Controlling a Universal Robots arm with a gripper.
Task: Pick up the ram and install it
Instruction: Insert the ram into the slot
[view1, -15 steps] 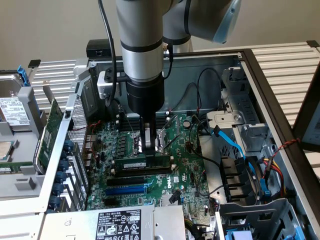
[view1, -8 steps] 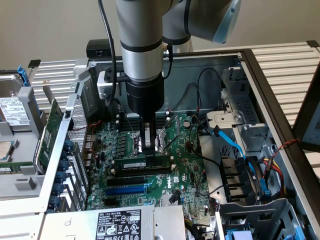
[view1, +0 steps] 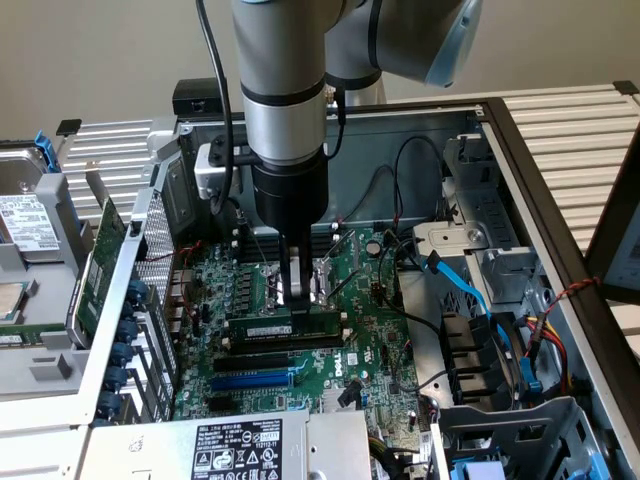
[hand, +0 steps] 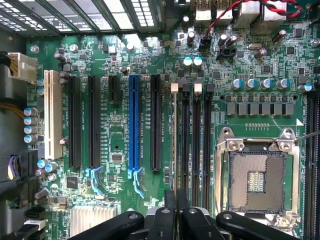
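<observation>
Pale wall and slatted grey panels back an open steel computer case (view1: 520, 150). Near the centre of the exterior view, the ram (view1: 285, 326), a thin green stick with black chips and a white sticker, stands on edge among the black plastic memory slots (hand: 196, 145). I cannot tell if it is seated. The gripper (view1: 297, 292) looks clamped on its top edge, with the fingers drawn together. In my judgement, a slight tilt or a mismatched notch could jam it against the slot walls. Uneven pressure could flex the glossy motherboard (view1: 370, 345) or leave a white end clip (hand: 198, 88) unlatched.
</observation>
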